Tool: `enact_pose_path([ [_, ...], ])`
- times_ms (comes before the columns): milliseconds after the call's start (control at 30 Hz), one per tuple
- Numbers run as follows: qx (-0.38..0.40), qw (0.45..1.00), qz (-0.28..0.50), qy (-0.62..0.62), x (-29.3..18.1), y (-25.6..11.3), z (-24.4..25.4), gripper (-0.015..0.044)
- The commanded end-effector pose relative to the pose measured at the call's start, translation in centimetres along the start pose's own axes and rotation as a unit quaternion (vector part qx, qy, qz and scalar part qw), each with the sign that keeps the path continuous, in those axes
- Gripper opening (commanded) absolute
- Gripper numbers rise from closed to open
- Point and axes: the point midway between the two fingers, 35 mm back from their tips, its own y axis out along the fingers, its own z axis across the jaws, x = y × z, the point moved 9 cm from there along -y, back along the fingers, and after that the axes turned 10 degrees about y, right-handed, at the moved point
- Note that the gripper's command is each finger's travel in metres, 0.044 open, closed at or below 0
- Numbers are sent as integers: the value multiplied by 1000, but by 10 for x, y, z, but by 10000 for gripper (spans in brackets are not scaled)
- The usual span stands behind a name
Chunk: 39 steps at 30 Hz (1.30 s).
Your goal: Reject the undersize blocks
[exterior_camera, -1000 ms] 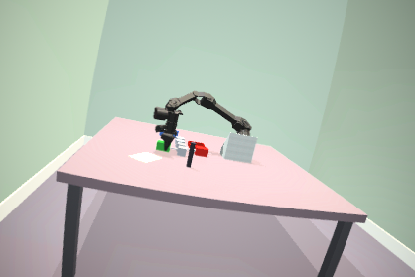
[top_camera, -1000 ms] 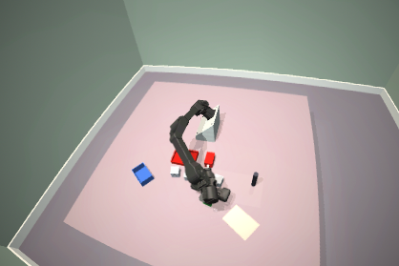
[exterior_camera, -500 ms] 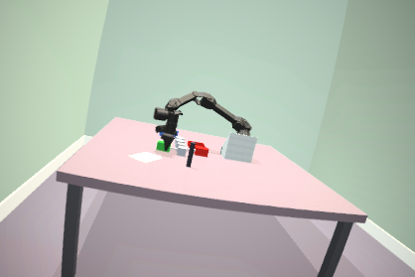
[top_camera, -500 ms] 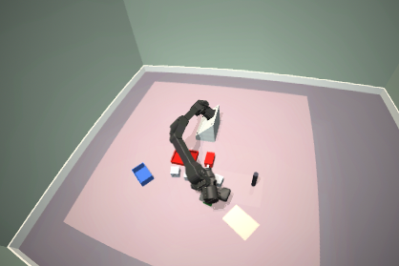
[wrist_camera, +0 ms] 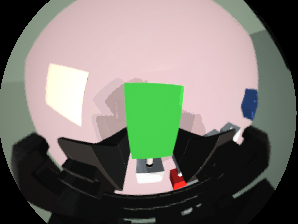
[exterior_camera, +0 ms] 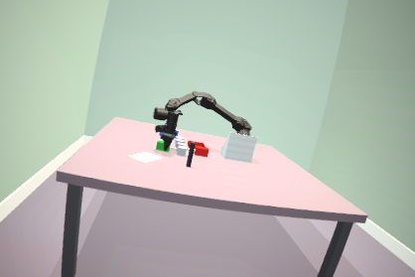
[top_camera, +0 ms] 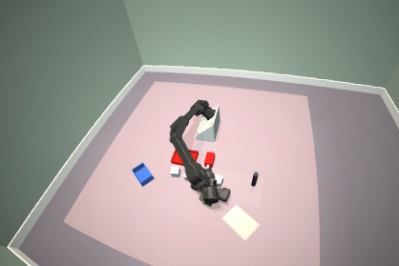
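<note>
My gripper [exterior_camera: 167, 149] [wrist_camera: 149, 125] is shut on the green gauge [top_camera: 207, 204] [exterior_camera: 160, 146] [wrist_camera: 154, 117], low over the table beside the row of steel blocks. In the wrist view a short pale pin [wrist_camera: 149, 162] shows at the gauge's lower end, in line with a steel block [wrist_camera: 149, 176]; I cannot tell whether it is in the bore. In the top view one block [top_camera: 175, 172] stands at the row's left and another [top_camera: 219, 179] at its right; the arm hides the middle. The red tray [top_camera: 178, 157] lies behind the row; I see no block in its visible part.
A smaller red box [top_camera: 209, 158] [exterior_camera: 202, 152] [wrist_camera: 177, 180] is beside the tray. A blue tray [top_camera: 142, 176] [wrist_camera: 249, 104] lies left, a black cylinder [top_camera: 255, 179] [exterior_camera: 190, 156] stands right, and a cream sheet [top_camera: 241, 222] [exterior_camera: 145, 157] [wrist_camera: 66, 93] lies in front. A pale wedge [top_camera: 207, 132] [exterior_camera: 240, 147] is by the arm's base.
</note>
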Motion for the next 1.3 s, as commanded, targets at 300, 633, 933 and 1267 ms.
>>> enact_pose_path([
  [300,0,1000,-3,-2,-1,-2,0,0],
  [633,0,1000,-3,-2,1,-3,0,0],
  [933,0,1000,-3,-2,-1,-1,1,0],
  [1267,0,1000,-3,-2,-2,-2,0,0],
])
